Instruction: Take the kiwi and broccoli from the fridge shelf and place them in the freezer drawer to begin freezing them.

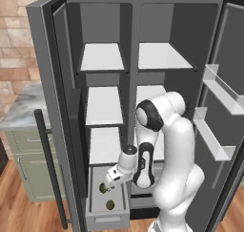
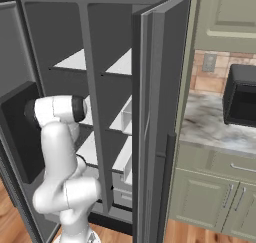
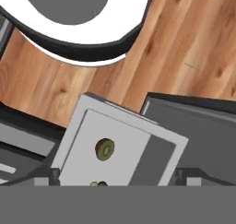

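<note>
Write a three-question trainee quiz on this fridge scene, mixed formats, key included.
1. True or false: the kiwi lies in the freezer drawer.
2. Where is the broccoli? A) in the freezer drawer B) on a top shelf C) on the wooden floor
3. Fill in: the hand hangs over the drawer with its fingers ____.

Key: 1 true; 2 A; 3 open
</note>
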